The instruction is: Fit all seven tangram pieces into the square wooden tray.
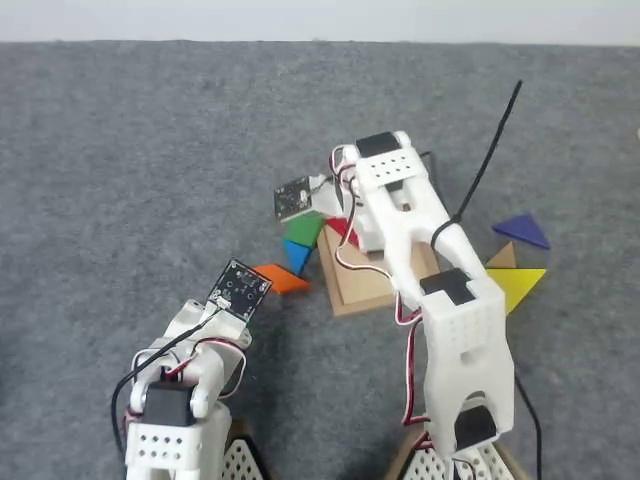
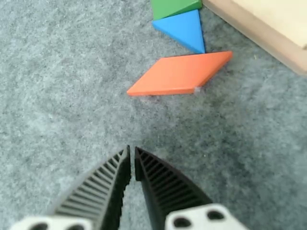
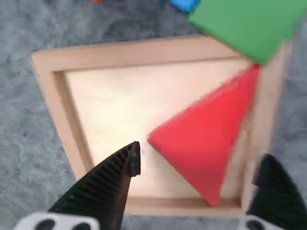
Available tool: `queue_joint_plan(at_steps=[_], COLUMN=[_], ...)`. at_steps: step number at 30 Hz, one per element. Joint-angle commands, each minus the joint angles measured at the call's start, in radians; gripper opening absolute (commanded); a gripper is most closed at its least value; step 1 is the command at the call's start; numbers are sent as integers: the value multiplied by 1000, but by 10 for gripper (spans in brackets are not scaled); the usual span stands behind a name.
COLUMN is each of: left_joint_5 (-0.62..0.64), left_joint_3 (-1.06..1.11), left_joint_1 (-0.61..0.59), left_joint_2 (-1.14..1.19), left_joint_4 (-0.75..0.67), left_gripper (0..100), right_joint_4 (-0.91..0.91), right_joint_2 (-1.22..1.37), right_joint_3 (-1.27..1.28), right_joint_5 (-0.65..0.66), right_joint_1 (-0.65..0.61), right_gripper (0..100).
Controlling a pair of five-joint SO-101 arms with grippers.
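Red triangle (image 3: 206, 139) along back side of tray (image 3: 144, 48) | right hand (image 3: 201, 163) wide astride it | left hand (image 2: 132, 158) pinched, empty | best: seat it flat, square to corner.

the left arm (image 1: 185, 395) sits folded low near its base, wrist tipped forward and down. the left pincer (image 2: 133, 152) has its 2 ribbed fingers (image 2: 112, 184) pressed almost together, tips nearly meeting, holding nothing. the right arm (image 1: 455, 320) stretches far forward, wrist bent down. the right pincer (image 3: 201, 160) is spread wide, its 2 tips well apart.
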Motion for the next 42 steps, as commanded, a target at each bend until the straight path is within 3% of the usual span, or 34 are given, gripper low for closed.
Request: queue_joint_plan(at_steps=[1,4,11,16,20,24,27,31,34,38,42], left_joint_5=[-12,-12,-12,-12,-12,-12,-12,-12,-12,-12,-12], left_joint_3=[-12,-12,-12,-12,-12,-12,-12,-12,-12,-12,-12], left_joint_1=[-8,-8,-8,-8,-8,-8,-8,-8,-8,-8,-8], left_joint_2=[-12,-12,-12,-12,-12,-12,-12,-12,-12,-12,-12], left_joint_4=[3,3,3,3,5,5,5,3,3,3,2], left_gripper=[13,13,13,13,13,13,13,13,13,13,13], right_joint_4=[31,59,245,239,223,85,-67,-214,-306,-380,-452], right_joint_2=[-24,-24,-168,-492,-720,-808,-812,-808,-808,-806,-806], right_joint_3=[-97,-147,-387,-273,-8,315,517,729,815,867,941], right_joint_5=[-46,-97,-410,-549,-660,-802,-999,-1281,-1424,-1501,-1459], right_joint_1=[-19,-28,21,163,338,458,515,515,504,504,510], right_gripper=[428,428,428,427,427,427,428,428,428,428,428])
